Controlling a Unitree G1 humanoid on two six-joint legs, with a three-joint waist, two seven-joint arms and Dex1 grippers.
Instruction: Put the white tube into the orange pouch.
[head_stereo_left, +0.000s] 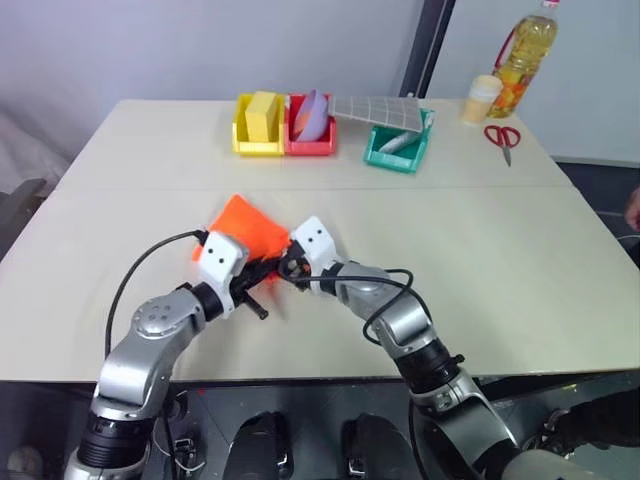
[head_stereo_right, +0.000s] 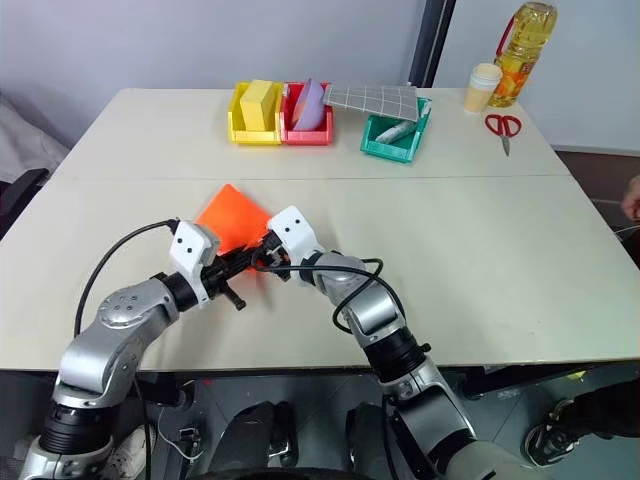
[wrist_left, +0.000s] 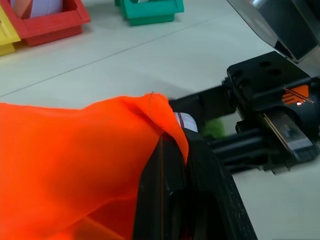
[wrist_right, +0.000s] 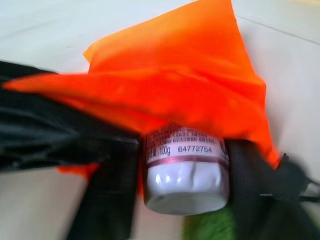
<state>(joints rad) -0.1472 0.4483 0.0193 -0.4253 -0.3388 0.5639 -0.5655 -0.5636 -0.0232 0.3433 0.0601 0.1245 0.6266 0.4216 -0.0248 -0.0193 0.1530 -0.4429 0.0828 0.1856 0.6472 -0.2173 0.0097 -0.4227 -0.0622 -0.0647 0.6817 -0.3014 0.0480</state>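
The orange pouch (head_stereo_left: 245, 225) lies on the pale table (head_stereo_left: 480, 260), its near edge lifted. My left gripper (head_stereo_left: 266, 277) is shut on that edge; in the left wrist view its black fingers (wrist_left: 165, 190) pinch the orange fabric (wrist_left: 75, 150). From the other side my right gripper (head_stereo_left: 289, 268) meets the pouch mouth. It is opening around the white tube (wrist_right: 186, 170), whose capped end faces the camera while its labelled end goes under the orange fabric (wrist_right: 190, 75). A bit of the tube (wrist_left: 186, 120) also shows at the pouch opening. A fuzzy green thing (wrist_right: 205, 227) lies just beneath.
At the table's far side stand a yellow bin (head_stereo_left: 258, 125), a red bin (head_stereo_left: 310, 128) and a green bin (head_stereo_left: 398, 148) with a grey checked sheet (head_stereo_left: 380, 110) laid across. An oil bottle (head_stereo_left: 525, 55), a cream cup (head_stereo_left: 481, 98) and red scissors (head_stereo_left: 503, 137) sit far right.
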